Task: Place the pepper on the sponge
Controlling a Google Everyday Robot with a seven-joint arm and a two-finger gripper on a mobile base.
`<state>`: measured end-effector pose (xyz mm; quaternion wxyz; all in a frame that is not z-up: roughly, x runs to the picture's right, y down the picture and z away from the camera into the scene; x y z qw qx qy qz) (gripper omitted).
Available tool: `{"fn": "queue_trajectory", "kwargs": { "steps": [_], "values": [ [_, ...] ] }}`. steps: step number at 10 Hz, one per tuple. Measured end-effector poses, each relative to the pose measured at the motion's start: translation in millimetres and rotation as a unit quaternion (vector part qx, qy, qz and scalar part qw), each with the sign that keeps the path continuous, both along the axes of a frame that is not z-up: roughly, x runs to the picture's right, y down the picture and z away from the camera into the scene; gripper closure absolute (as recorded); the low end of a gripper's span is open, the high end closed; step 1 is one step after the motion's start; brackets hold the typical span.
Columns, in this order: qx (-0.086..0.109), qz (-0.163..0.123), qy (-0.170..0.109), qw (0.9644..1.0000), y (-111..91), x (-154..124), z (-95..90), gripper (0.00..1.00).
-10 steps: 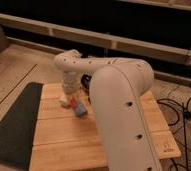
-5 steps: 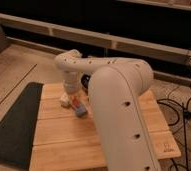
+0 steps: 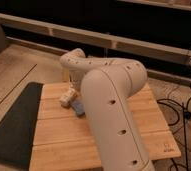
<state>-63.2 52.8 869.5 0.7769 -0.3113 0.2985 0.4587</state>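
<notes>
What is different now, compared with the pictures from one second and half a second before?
The arm has moved sideways and turned a little. The tool stays shut and low over the wooden table, close to the sponge. Nothing is seen to be taken hold of or let go. The sponge, the table and the dark mat beside it stayed where they were.
</notes>
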Motion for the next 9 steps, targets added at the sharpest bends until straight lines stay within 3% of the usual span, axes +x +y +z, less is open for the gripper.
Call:
{"fn": "queue_trajectory", "kwargs": {
  "steps": [4, 9],
  "values": [
    [-0.018, -0.017, -0.044, 0.9987, 20, -50, 0.8, 1.0],
    [-0.042, -0.017, -0.05, 0.9977, 44, -56, 1.9, 1.0]
  ]
}}
